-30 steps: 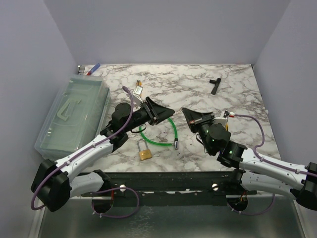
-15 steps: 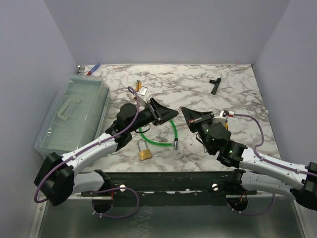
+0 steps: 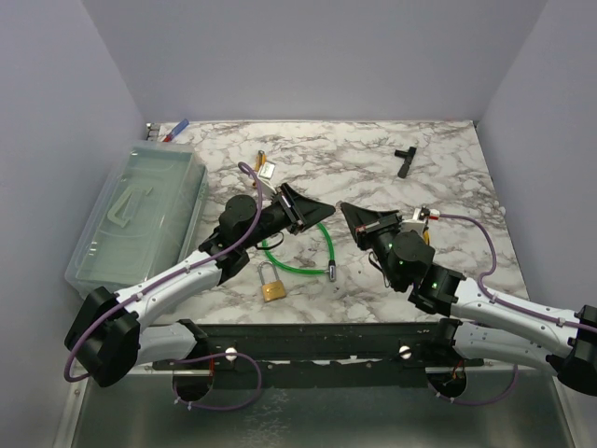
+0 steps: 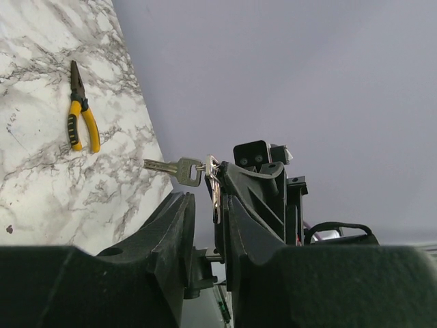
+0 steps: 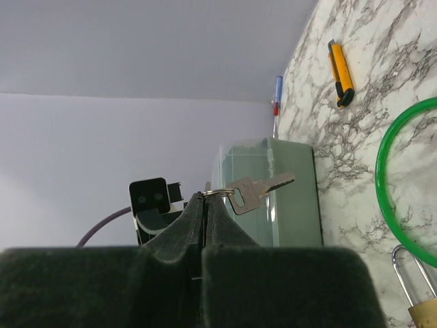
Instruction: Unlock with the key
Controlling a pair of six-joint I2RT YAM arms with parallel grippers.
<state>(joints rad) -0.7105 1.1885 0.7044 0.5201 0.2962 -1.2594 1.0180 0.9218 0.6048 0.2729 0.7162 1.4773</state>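
Note:
My right gripper (image 5: 205, 198) is shut on a small key ring, and the silvery key (image 5: 254, 191) sticks out sideways from its tip. The key also shows in the left wrist view (image 4: 179, 169). In the top view the two grippers meet tip to tip above the table, left gripper (image 3: 315, 213) facing right gripper (image 3: 345, 209). My left gripper (image 4: 208, 205) is open with a narrow gap, and the ring hangs in that gap beside one finger (image 4: 256, 222). The brass padlock (image 3: 272, 288) lies on the marble just outside the green cable loop's near edge (image 3: 300, 264).
A clear plastic box (image 3: 140, 219) stands at the left. A yellow utility knife (image 3: 264, 167) and a red-blue screwdriver (image 3: 175, 129) lie at the back. A black T-shaped tool (image 3: 405, 161) lies at the back right. Yellow-handled pliers (image 4: 82, 116) show in the left wrist view.
My left arm has edged right, bringing its gripper a little closer to the right gripper's tip. The right gripper has held still with the key ring.

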